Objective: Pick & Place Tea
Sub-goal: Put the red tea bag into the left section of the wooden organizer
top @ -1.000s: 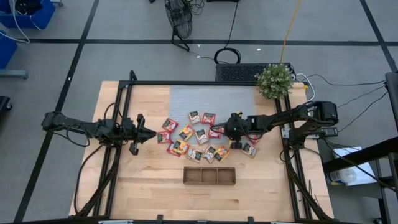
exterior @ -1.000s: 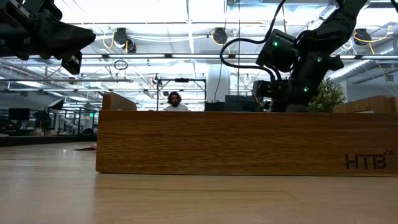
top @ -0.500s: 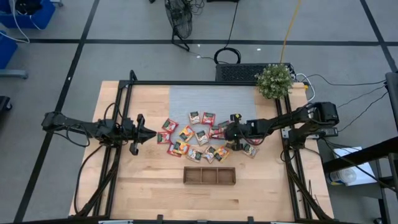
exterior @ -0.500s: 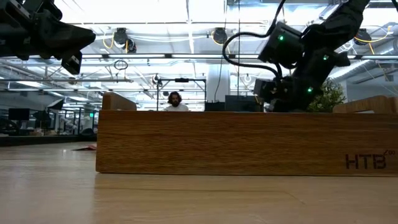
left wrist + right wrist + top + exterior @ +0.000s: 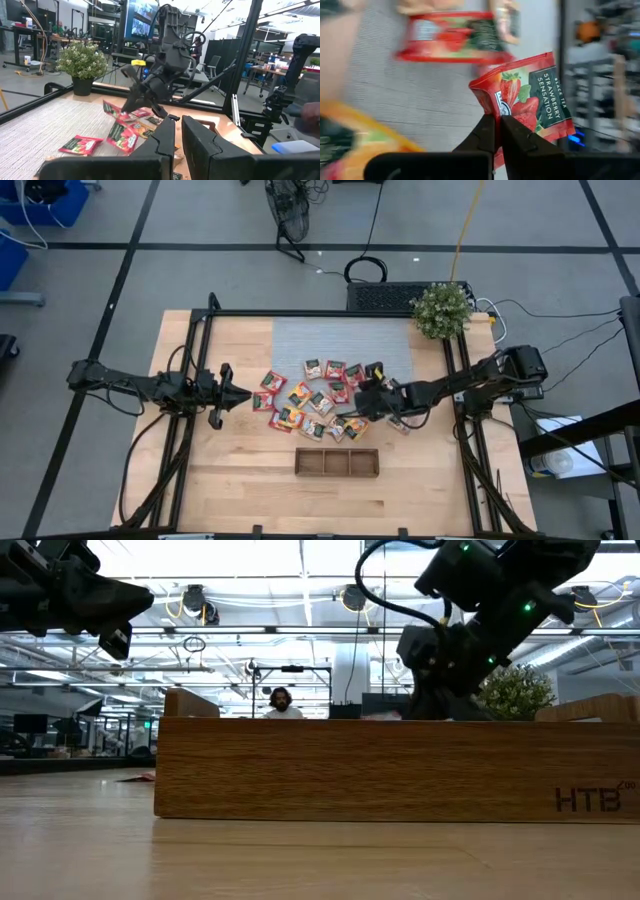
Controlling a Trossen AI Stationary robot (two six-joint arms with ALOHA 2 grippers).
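Several small square tea packets (image 5: 315, 398), red, orange-yellow and pale, lie flat on the grey mat and the wood. The brown three-compartment tray (image 5: 337, 462) rests on the table nearer the near edge. My right gripper (image 5: 359, 402) is over the right side of the packet spread, shut on a red strawberry packet (image 5: 530, 95). My left gripper (image 5: 226, 390) hovers left of the packets with its fingers shut (image 5: 178, 131) and touches nothing. My right gripper pinches the red strawberry packet between its two fingers at one edge, near a corner (image 5: 491, 106). The fingers slant down at it from the table's right side. The rest of the packet sticks out past the fingertips, tilted and off the mat.
A potted plant (image 5: 441, 308) stands at the far right corner. The grey mat (image 5: 340, 340) covers the far middle of the table. The black frame rails (image 5: 190, 380) run along both sides. In the low view the tray's wall (image 5: 400, 770) hides the packets. A person sits far behind.
My right gripper has moved toward the table's left and far edges and has risen, carrying the red packet with it off the mat. The left arm has kept still.
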